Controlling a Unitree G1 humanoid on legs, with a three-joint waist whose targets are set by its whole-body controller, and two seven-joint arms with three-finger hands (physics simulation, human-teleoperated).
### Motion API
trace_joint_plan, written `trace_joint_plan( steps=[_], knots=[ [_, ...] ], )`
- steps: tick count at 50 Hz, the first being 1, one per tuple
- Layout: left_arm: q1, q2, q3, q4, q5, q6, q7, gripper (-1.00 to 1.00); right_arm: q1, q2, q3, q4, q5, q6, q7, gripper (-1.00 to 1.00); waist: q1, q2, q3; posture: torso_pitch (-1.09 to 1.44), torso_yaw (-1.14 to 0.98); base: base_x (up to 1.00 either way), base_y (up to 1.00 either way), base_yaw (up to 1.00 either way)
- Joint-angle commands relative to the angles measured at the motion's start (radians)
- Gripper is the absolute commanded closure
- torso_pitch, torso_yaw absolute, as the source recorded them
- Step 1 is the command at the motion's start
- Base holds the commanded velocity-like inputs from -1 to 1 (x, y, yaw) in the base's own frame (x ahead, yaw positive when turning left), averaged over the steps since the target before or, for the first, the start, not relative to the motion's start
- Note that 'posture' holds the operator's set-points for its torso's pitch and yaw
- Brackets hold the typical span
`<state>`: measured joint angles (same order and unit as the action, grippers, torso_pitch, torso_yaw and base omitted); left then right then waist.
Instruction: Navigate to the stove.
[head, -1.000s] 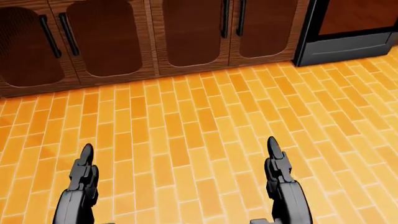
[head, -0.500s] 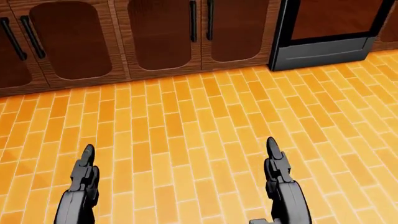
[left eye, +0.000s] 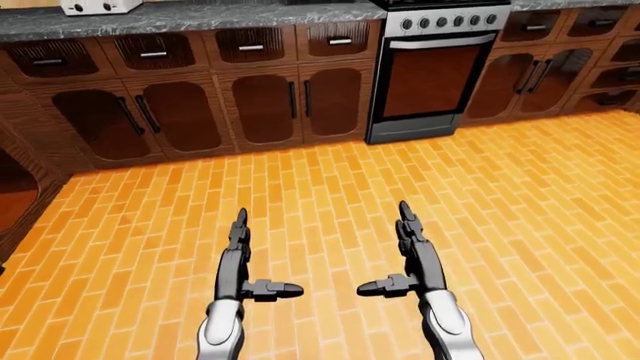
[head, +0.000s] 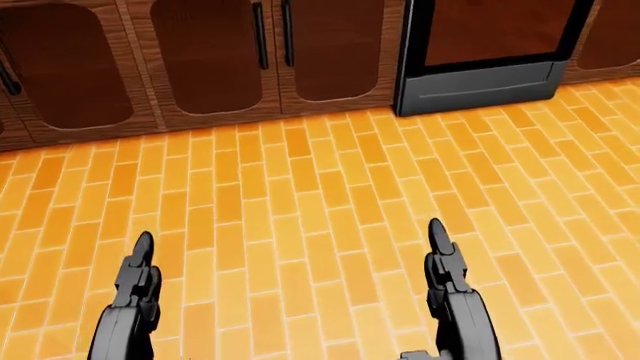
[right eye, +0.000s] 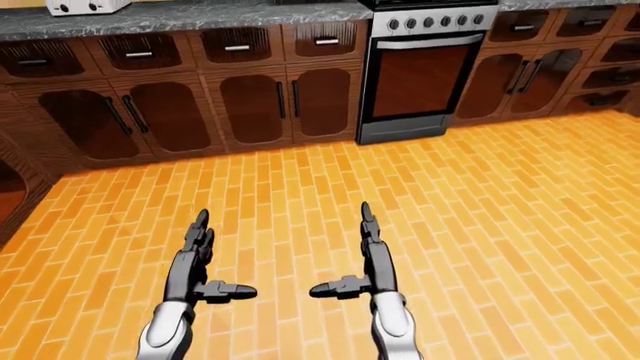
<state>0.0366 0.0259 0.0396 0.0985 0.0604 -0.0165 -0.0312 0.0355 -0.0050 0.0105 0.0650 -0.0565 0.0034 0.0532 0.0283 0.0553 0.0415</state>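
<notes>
Stove (left eye: 430, 71) stands upper right, set among cabinets (left eye: 240, 105), well beyond both hands; heavy, rigid, fixed, probably nothing to grasp. Left hand (left eye: 243, 259) and right hand (left eye: 410, 251) hang open, empty.

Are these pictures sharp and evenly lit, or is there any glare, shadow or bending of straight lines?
Left-eye view: sharp throughout, flat even light, no cast shadow under the left hand or right hand; the countertop edge runs straight, no wide-lens bend. Head view: equally crisp, the orange brick floor shows no glare, the stove door only a dull sheen. Right-eye view: nearly the same picture.
</notes>
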Motion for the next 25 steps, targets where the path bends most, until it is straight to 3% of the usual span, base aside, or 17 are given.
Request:
trace_joint_plan(
  steps=[1, 3, 6, 7, 8, 9, 10, 11, 14, 19, 22, 24, 25],
  knots=[
    [-0.026, -0.003, -0.010, -0.054, -0.002, -0.033, -0.001, -1.00, -0.020, -0.008, -0.015, -0.055, 0.002, -0.032, -0.005, -1.00, -0.004, 0.007, -0.022, 0.00, 0.00, 0.00, -0.64, 0.00],
    [-0.026, -0.003, -0.010, -0.054, -0.002, -0.033, -0.001, -1.00, -0.022, -0.009, -0.015, -0.051, 0.002, -0.035, -0.004, -1.00, -0.006, 0.002, -0.027, 0.00, 0.00, 0.00, -0.64, 0.00],
    [-0.026, -0.003, -0.010, -0.054, -0.002, -0.033, -0.001, -1.00, -0.020, -0.008, -0.016, -0.052, 0.002, -0.034, -0.004, -1.00, -0.003, -0.044, -0.013, 0.00, 0.00, 0.00, -0.63, 0.00],
    [-0.026, -0.003, -0.010, -0.054, -0.002, -0.033, -0.001, -1.00, -0.021, -0.009, -0.016, -0.050, 0.002, -0.036, -0.003, -1.00, -0.005, -0.072, -0.017, 0.00, 0.00, 0.00, -0.64, 0.00],
    [-0.026, -0.003, -0.010, -0.054, -0.002, -0.033, -0.001, -1.00, -0.021, -0.009, -0.016, -0.051, 0.002, -0.036, -0.003, -1.00, -0.011, -0.128, -0.037, 0.00, 0.00, 0.00, -0.64, 0.00],
    [-0.026, -0.003, -0.010, -0.054, -0.002, -0.033, -0.002, -1.00, -0.020, -0.009, -0.015, -0.051, 0.002, -0.036, -0.003, -1.00, -0.014, -0.133, -0.054, 0.00, 0.00, 0.00, -0.64, 0.00],
    [-0.026, -0.003, -0.009, -0.054, -0.002, -0.033, -0.001, -1.00, -0.022, -0.009, -0.016, -0.047, 0.002, -0.039, -0.003, -1.00, -0.025, -0.106, -0.024, 0.00, 0.00, 0.00, -0.64, 0.00],
    [-0.023, -0.004, -0.011, -0.058, -0.001, -0.032, -0.001, -1.00, -0.021, -0.009, -0.016, -0.047, 0.002, -0.039, -0.003, -1.00, -0.028, -0.100, -0.015, 0.00, 0.00, 0.00, -0.63, 0.00],
    [-0.025, -0.003, -0.011, -0.050, 0.000, -0.038, -0.002, -1.00, -0.020, -0.008, -0.015, -0.051, 0.001, -0.036, -0.003, -1.00, -0.026, -0.066, -0.019, 0.00, 0.00, 0.00, -0.61, 0.00],
    [-0.024, -0.004, -0.011, -0.055, 0.000, -0.034, -0.001, -1.00, -0.019, -0.008, -0.015, -0.054, 0.002, -0.034, -0.003, -1.00, -0.017, -0.035, -0.003, 0.00, 0.00, 0.00, -0.54, 0.00],
    [-0.025, -0.004, -0.010, -0.052, 0.000, -0.036, -0.001, -1.00, -0.021, -0.009, -0.016, -0.049, 0.002, -0.038, -0.002, -1.00, -0.013, -0.013, -0.006, 0.00, 0.00, 0.00, -0.52, 0.00],
    [-0.027, -0.003, -0.010, -0.046, 0.000, -0.039, 0.000, -1.00, -0.022, -0.009, -0.017, -0.047, 0.002, -0.038, -0.003, -1.00, -0.010, 0.019, -0.015, 0.00, 0.00, 0.00, -0.52, 0.00],
    [-0.028, -0.003, -0.010, -0.046, -0.001, -0.039, 0.000, -1.00, -0.023, -0.009, -0.017, -0.046, 0.002, -0.038, -0.003, -1.00, -0.003, 0.001, -0.015, 0.00, 0.00, 0.00, -0.52, 0.00]
  ],
)
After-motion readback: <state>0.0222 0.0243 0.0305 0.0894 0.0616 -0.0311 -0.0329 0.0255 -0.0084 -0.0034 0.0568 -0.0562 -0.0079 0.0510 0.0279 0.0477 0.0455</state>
